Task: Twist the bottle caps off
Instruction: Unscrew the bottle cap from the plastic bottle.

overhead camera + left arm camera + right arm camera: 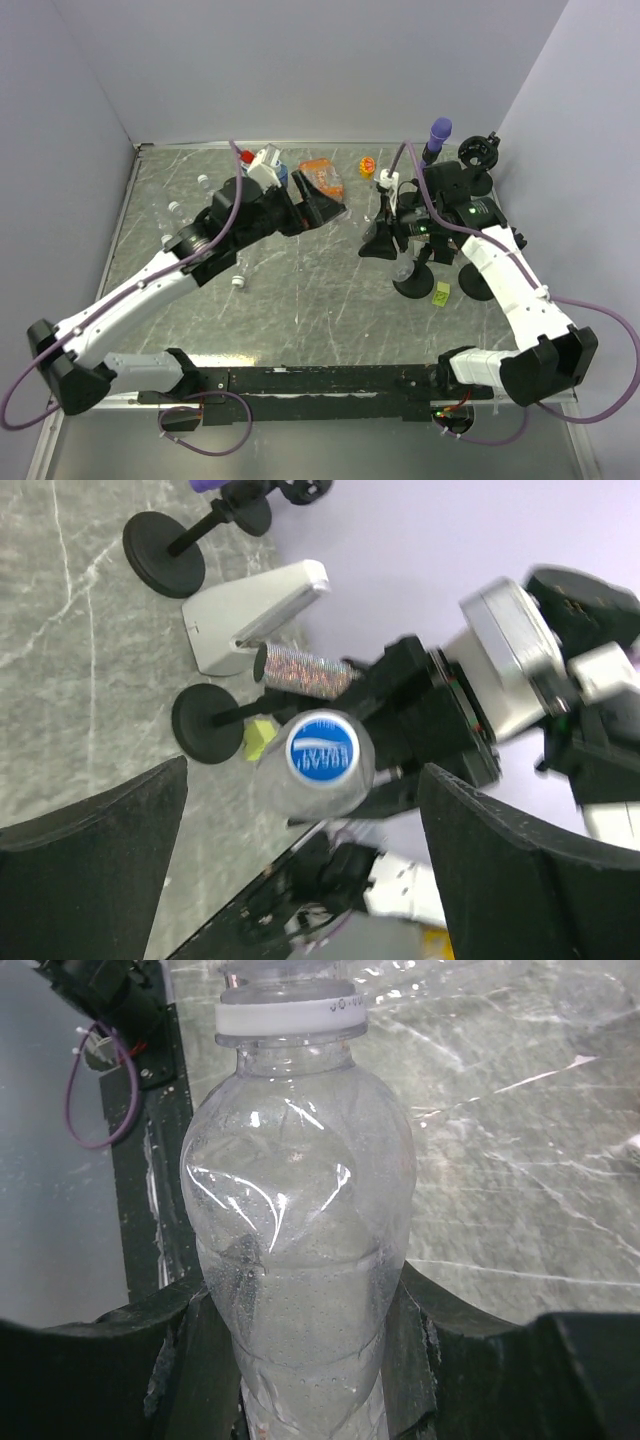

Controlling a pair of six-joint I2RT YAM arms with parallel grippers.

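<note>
1. The right gripper [300, 1370] is clamped on the lower body of a clear bottle [300, 1210]; one finger presses each side.
2. The bottle is colourless, with droplets inside and a white band at its neck.
3. The bottle's cap [322, 750] is on the neck. Its top face is blue with a white mark and points squarely at the left wrist camera.
4. The left gripper [305, 775] is spread wide. Its two fingers stand on either side of the bottle's cap end and well apart from it – no contact.
5. Another clear bottle with a white cap [238, 281] lies on the bench [300, 320], to the left of the bottle in the top view.
6. A yellow-green block [441, 294] lies just right of the bottle, between two black round bases [413, 288].
7. The purple-topped stand [438, 130] is behind the bottle, near the back wall.
8. The bottle is held clear of the bench.
</note>
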